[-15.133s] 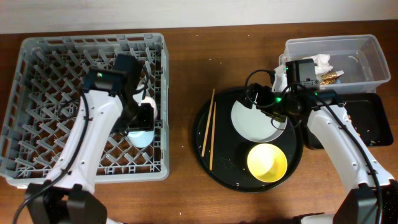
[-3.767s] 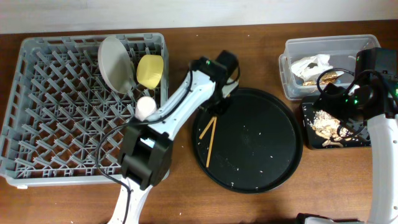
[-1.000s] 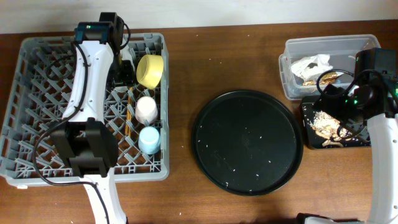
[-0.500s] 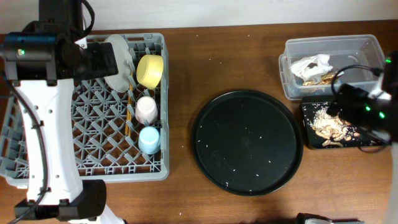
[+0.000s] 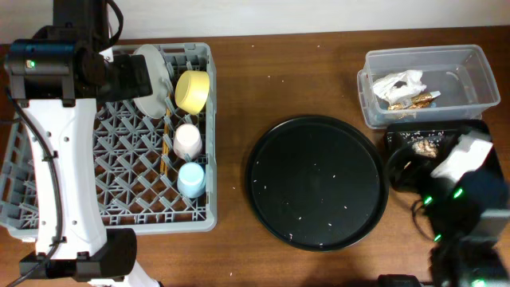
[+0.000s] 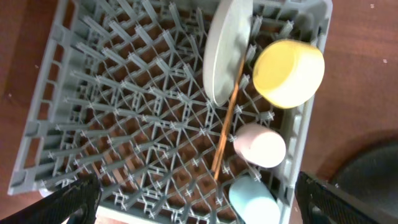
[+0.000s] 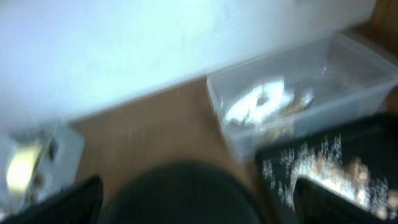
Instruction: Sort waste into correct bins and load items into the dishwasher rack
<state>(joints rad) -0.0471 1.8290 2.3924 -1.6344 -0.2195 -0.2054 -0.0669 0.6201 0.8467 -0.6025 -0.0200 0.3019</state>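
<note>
The grey dishwasher rack [image 5: 64, 191] stands at the left. It holds the white plate [image 5: 150, 80] on edge, the yellow bowl [image 5: 193, 90], the pink cup [image 5: 188, 140], the blue cup [image 5: 191, 178] and the chopsticks [image 5: 166, 147]. The left wrist view shows the plate [image 6: 227, 50], bowl [image 6: 289, 71], pink cup [image 6: 261, 145] and chopsticks [image 6: 227, 121]. My left gripper [image 6: 202, 208] is open and empty, high above the rack. The clear tub [image 5: 466, 60] holds the napkin [image 5: 398, 82] and wrapper [image 5: 422, 98]. The black tray [image 5: 398, 139] holds food scraps [image 5: 426, 147]. My right gripper [image 7: 199, 202] is open and empty; its view is blurred.
The large round black tray [image 5: 316, 182] lies in the middle with only small crumbs on it. My right arm [image 5: 470, 195] sits at the front right and covers part of the shallow black tray. My left arm [image 5: 56, 64] stretches over the rack's left half.
My right arm has moved right from over the round tray to over the shallow black tray. My left arm has risen off the rack and now holds still.
</note>
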